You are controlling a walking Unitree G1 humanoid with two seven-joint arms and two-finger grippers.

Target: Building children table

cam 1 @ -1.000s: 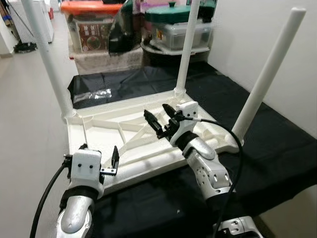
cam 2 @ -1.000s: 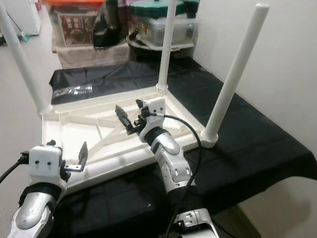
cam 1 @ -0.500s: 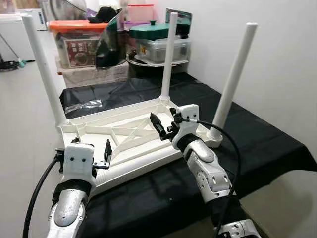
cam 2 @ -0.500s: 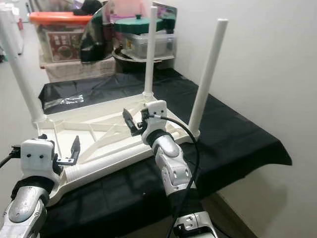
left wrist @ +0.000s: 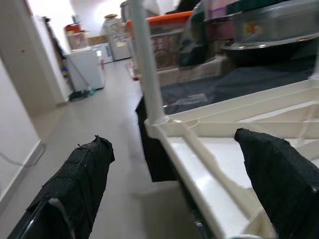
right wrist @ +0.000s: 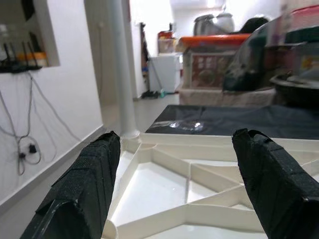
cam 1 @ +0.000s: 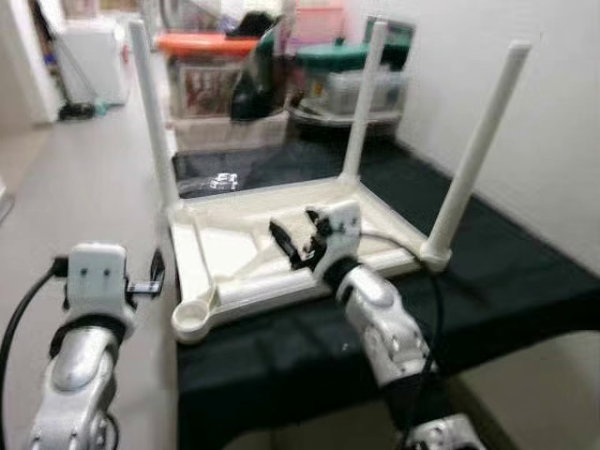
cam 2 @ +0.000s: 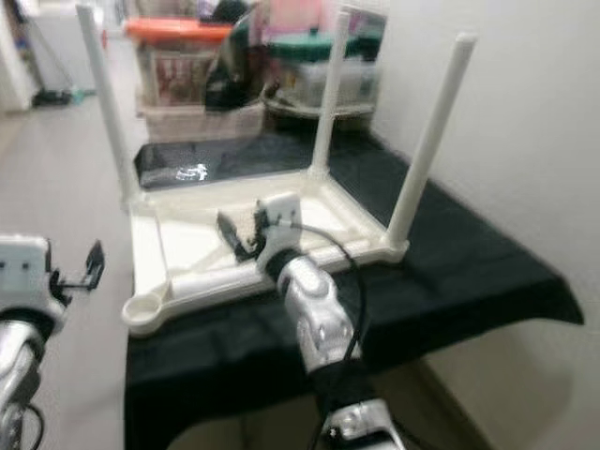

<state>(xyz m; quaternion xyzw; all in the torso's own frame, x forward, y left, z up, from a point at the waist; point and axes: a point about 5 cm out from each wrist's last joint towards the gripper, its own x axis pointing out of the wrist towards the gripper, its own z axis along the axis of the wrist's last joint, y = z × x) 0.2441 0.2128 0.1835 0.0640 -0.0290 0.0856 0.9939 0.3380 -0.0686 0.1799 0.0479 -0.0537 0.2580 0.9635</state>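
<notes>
Compared with half a second ago, the whole scene sits farther from the camera and is blurred, so the head camera has shifted; the left gripper point(cam 1: 157, 272), which was over the near-left corner of the frame, is now off to the robot's left of it, over the floor. Upside down on a black cloth point(cam 1: 525, 281), the white children's table point(cam 1: 281, 246) lies with its ribbed underside facing up. Three white legs stand upright in its corners: the far-left leg point(cam 1: 155, 112), the far-right leg point(cam 1: 364, 103) and the near-right leg point(cam 1: 473, 159). At the near-left corner the round socket point(cam 1: 192, 322) holds no leg.

Over the middle of the ribbed underside, the right gripper point(cam 1: 298, 239) hovers with its black fingers point(right wrist: 271, 179) spread wide and gripping nothing; in its wrist view the ribs lie between them, untouched. Beside the table's left edge, the left gripper has its fingers point(left wrist: 79, 179) likewise wide apart with nothing between them.

Beyond the table stand storage bins: one with an orange lid point(cam 1: 202, 42) and one with a green lid point(cam 1: 342, 54). A white wall point(cam 1: 553, 112) runs along the right, and grey floor point(cam 1: 84, 197) stretches away on the left.
</notes>
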